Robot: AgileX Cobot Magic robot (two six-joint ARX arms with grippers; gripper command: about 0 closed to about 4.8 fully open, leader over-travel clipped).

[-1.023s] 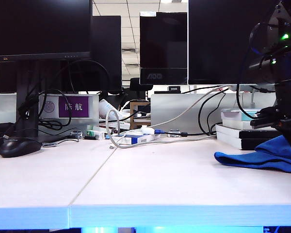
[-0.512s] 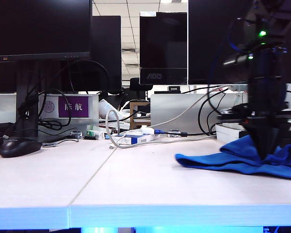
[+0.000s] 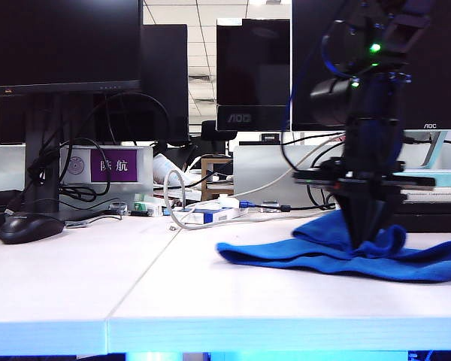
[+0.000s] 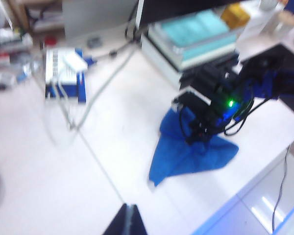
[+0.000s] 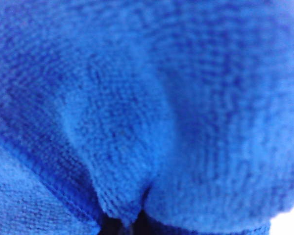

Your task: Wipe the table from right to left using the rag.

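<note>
Computer mouse [image 3: 30, 226]: far left of the counter [image 3: 210, 293], well apart from the rag.
Left end effector [image 4: 127, 223]: only a dark tip shows; pressed together, holding nothing.
Rag [image 3: 338, 254]: right half of the counter, bunched.
Right end effector [image 3: 368, 237]: pointing down, pinching the rag.

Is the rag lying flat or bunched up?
Bunched: the rag humps into thick folds where the shut right gripper pinches it against the table.
</note>
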